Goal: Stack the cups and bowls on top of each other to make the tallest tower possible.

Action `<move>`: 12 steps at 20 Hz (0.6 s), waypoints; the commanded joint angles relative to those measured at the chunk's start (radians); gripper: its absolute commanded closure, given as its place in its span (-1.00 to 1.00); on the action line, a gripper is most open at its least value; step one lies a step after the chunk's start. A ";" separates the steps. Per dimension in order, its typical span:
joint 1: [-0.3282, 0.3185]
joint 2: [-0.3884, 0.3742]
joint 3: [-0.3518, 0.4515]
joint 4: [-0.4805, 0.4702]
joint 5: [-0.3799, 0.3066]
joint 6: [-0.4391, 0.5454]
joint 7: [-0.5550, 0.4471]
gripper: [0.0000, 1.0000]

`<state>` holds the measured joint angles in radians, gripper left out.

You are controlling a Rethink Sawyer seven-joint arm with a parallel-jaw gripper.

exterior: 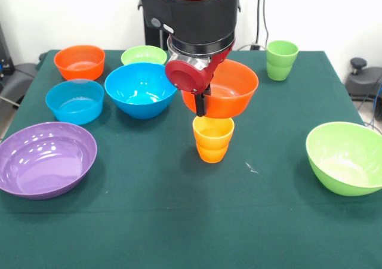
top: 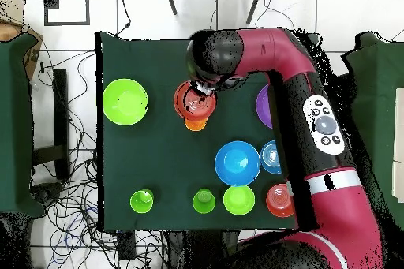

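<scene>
My gripper (exterior: pixel 201 104) is shut on the near rim of an orange bowl (exterior: pixel 230 89) and holds it right over an upright orange cup (exterior: pixel 213 139) in the middle of the table. The bowl's bottom is at the cup's rim; I cannot tell whether they touch. In the overhead view the gripper (top: pixel 197 96) sits over the orange bowl (top: pixel 189 105), and the orange cup (top: pixel 196 125) peeks out below it. A green cup (exterior: pixel 282 59) stands at the far right corner.
On the left stand a purple bowl (exterior: pixel 45 157), a light blue bowl (exterior: pixel 74 101), a blue bowl (exterior: pixel 140 89), a small orange bowl (exterior: pixel 79 61) and a small lime bowl (exterior: pixel 144 55). A large lime bowl (exterior: pixel 346 157) sits at the right. A second green cup (top: pixel 203 201) shows overhead.
</scene>
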<state>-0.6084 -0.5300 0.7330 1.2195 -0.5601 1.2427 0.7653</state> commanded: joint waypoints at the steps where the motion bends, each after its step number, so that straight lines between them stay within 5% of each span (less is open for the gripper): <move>1: 0.018 0.005 -0.058 0.066 -0.035 -0.027 0.002 1.00; 12: 0.015 0.004 -0.061 0.068 -0.037 -0.023 0.002 1.00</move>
<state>-0.6084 -0.5300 0.7330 1.2270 -0.5599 1.2427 0.7653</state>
